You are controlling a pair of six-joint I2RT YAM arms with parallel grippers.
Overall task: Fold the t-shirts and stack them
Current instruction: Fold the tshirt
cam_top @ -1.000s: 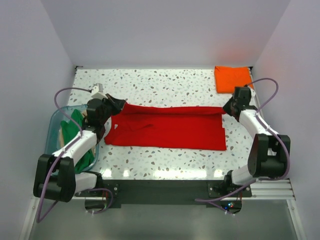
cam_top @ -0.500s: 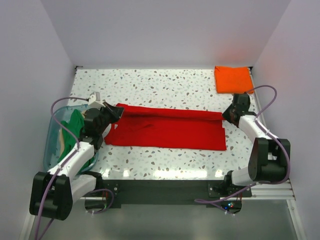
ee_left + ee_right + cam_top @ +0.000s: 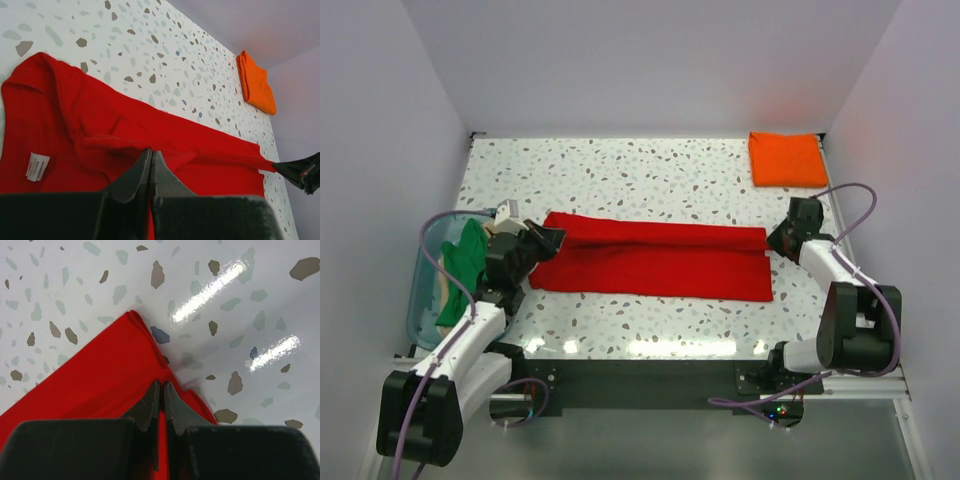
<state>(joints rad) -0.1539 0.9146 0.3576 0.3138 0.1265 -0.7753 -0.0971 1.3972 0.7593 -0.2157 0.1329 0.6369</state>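
Both hands have travelled toward 6 o'clock over the last second, carrying the far edge of the red t-shirt (image 3: 660, 265) with them. The left hand (image 3: 552, 240) is pinched shut on the cloth at the shirt's 9 o'clock end. The right hand (image 3: 778, 240) is pinched shut likewise at its 3 o'clock end (a sliver of red shows between its fingers). The shirt lies as a long band in the middle of the bench (image 3: 620, 170), so the lengthwise fold looks partly laid. The folded orange t-shirt (image 3: 787, 158) waits at 1 o'clock; stacking is not yet begun.

Lab enclosure: bare walls (image 3: 650, 70) around speckled table (image 3: 640, 165)
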